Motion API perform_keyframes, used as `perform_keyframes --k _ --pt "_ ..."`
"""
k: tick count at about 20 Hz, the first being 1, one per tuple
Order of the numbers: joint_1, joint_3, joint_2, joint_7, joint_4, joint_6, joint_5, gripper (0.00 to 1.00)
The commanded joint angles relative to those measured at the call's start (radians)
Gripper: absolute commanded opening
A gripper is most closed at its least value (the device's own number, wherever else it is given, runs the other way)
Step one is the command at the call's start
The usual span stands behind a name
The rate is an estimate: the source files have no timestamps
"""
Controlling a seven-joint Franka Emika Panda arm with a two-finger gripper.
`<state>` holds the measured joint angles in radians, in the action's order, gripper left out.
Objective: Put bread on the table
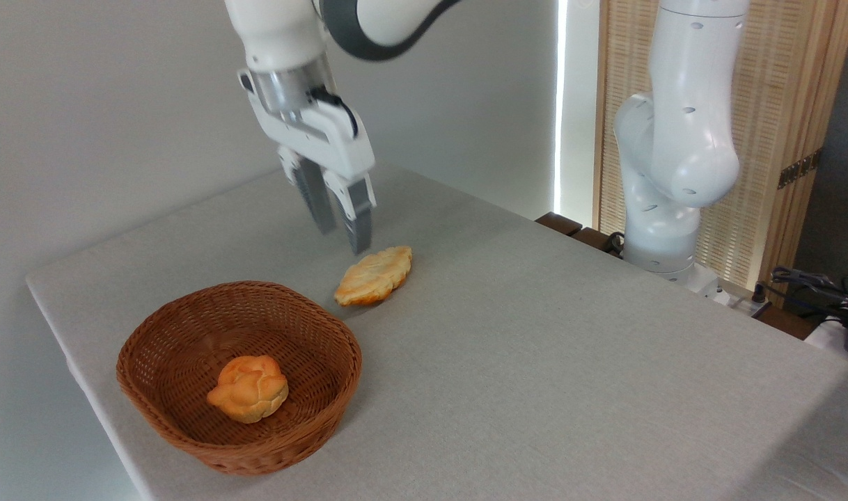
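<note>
The surface, a broad flat top under pale grey-beige cloth, fills most of the view; behind its far right edge stands the white base column of the arm, whose upper links reach over to the left; a round brown wicker basket sits near the front left corner with a small orange knotted bun inside it; the gripper hangs above the cloth just beyond the basket, its jaws parted with clear space between them and nothing held; the bread lies on the cloth just below and to the right of the fingertips, close beside the basket's far rim but outside it, not touching the gripper; judging by how it lies, the task looks essentially done; the loaf would likely handle as light and somewhat yielding, its braided crust giving grip rather than slip, and a hold across its thick middle seems safest, since the tapered ends could bend or tip; it is pale golden, long, ridged and pointed at both ends.
</note>
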<state>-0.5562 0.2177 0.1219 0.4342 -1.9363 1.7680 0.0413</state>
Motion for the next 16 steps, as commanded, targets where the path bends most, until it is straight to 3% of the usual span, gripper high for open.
perform_keyframes --k 1,4,9,13,16 --pt "-0.001 0.014 0.012 0.018 0.117 -0.002 -0.009 1.00" --pt "0.010 0.019 0.013 0.012 0.213 -0.015 -0.009 1.00" --pt "0.010 0.017 0.012 0.029 0.232 -0.059 -0.023 1.00" --pt "0.012 0.057 0.007 0.104 0.232 -0.058 -0.032 1.00" --pt "0.012 0.095 -0.001 0.233 0.232 -0.058 -0.031 1.00"
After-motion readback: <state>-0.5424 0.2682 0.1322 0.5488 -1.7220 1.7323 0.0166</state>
